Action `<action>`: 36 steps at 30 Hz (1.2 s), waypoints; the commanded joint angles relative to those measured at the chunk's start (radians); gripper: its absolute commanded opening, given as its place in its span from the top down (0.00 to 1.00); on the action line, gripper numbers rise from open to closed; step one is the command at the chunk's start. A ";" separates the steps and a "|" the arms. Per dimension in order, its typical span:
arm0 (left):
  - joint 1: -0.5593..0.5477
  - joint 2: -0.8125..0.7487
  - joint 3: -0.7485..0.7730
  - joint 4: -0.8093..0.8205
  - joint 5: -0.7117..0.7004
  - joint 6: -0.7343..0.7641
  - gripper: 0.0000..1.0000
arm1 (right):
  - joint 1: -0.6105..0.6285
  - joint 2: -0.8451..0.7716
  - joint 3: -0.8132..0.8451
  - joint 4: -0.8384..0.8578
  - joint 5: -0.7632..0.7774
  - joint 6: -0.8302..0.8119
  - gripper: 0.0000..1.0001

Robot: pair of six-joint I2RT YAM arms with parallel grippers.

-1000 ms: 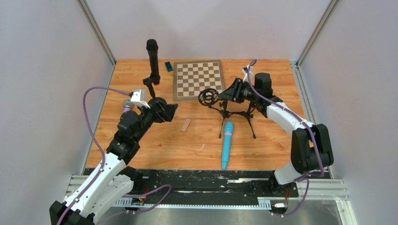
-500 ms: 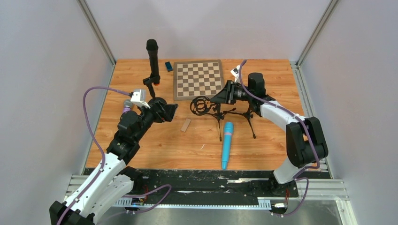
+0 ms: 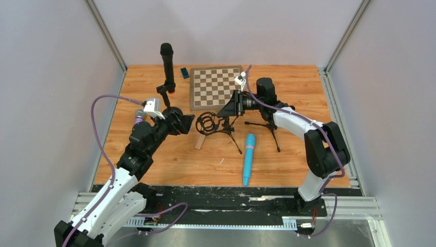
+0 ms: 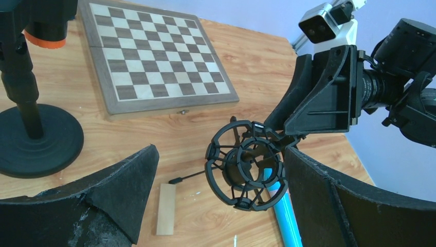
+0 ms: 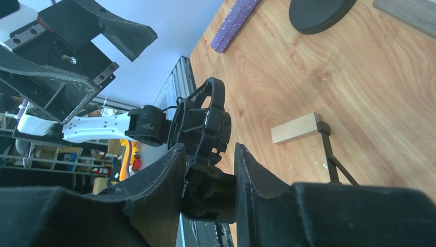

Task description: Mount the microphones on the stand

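On the desk point(image 3: 308, 82), the biggest risk is the tripod stand point(image 3: 232, 140). The right claw point(image 5: 208, 159) is clamped on the neck just under the shock mount point(image 4: 246, 172), and the stand leans toward the left arm, so its legs probably carry little weight. A slip or a sideways pull there could topple it. The ring sits just in front of the left claw point(image 3: 185, 122), whose fingers are spread wide apart and hold nothing. If either arm closes the gap carelessly, the ring could knock against a finger and twist in the right claw's grip. A tripod leg could also sweep the light blue microphone point(image 3: 249, 158) or the small wooden block point(image 3: 199, 142) lying just beside it, and the round microphone would likely roll.

The black microphone point(image 3: 167, 64) stands upright at the far left in a round-based stand point(image 4: 36, 139), grille up and orange end down. It appears already mounted. The light blue microphone lies flat near the tripod legs. Its long axis runs near to far, with the thicker head pointing away from the arm bases. The purple microphone point(image 5: 234, 20) lies at the left edge beside the left arm, mostly hidden, so its direction cannot be judged well.
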 commanded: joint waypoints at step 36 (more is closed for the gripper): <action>-0.003 0.000 0.021 -0.020 -0.049 0.034 0.00 | -0.032 0.131 0.152 -0.150 0.050 -0.114 0.17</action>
